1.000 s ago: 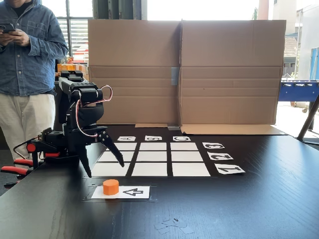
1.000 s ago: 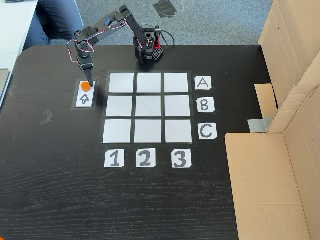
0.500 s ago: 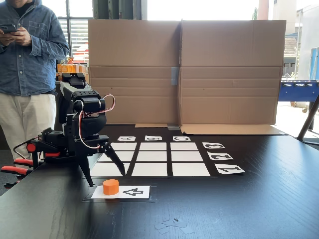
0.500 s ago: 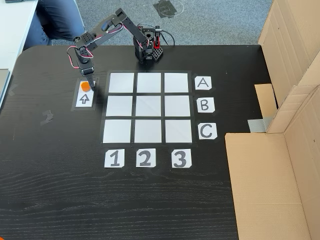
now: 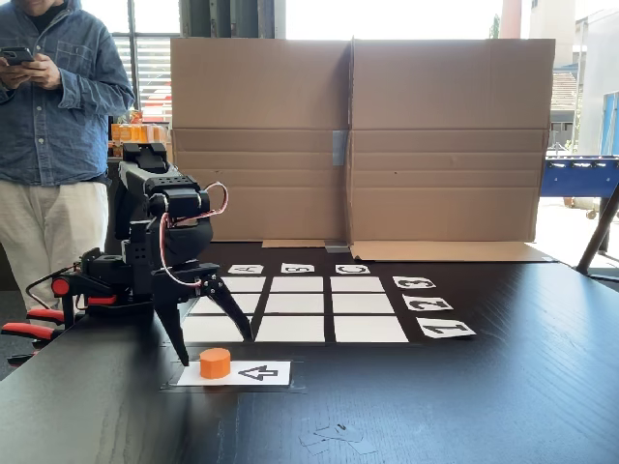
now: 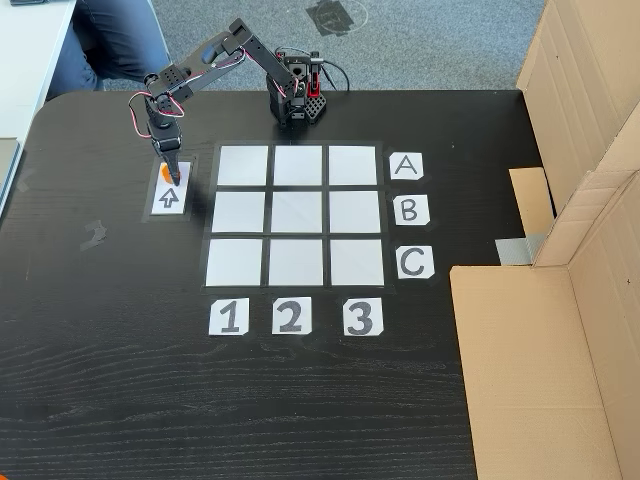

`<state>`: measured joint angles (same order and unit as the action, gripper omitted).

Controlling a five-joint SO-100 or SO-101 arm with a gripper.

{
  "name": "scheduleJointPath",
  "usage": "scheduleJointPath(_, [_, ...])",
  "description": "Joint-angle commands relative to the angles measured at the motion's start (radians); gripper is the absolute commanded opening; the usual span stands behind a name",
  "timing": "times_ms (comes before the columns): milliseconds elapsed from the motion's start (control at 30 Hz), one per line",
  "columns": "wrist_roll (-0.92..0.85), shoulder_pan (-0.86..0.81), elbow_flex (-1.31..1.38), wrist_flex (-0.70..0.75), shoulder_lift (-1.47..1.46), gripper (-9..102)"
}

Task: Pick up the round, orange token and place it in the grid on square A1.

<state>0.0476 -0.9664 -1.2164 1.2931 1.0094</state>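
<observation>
- The token (image 5: 215, 362) sits on the tabletop on a white card with a black arrow (image 5: 253, 372), at the card's left end in a fixed view.
- The gripper (image 5: 215, 346) hangs point-down just behind and above the token, its 2 fingers spread wide apart, 1 on each side, and nothing is held.
- In a fixed view from above, the gripper (image 6: 172, 178) covers part of the token (image 6: 163, 171), leaving about half showing.
- The grid (image 6: 296, 215), 9 white cells, lies near the middle of the tabletop, just beside the card.
- Square A1 (image 6: 243, 166) is the grid's corner cell nearest the card and lies bare.
- A person (image 5: 53, 116) in a denim shirt stands behind the table's far left corner, holding a phone (image 5: 14, 55).
</observation>
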Motion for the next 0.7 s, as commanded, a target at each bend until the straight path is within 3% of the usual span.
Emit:
scheduleJointPath(0, [0.003, 0.009, 0.041, -0.012, 0.002, 38])
scheduleJointPath(667, [0.003, 0.003, 0.052, -0.023, -0.041, 37])
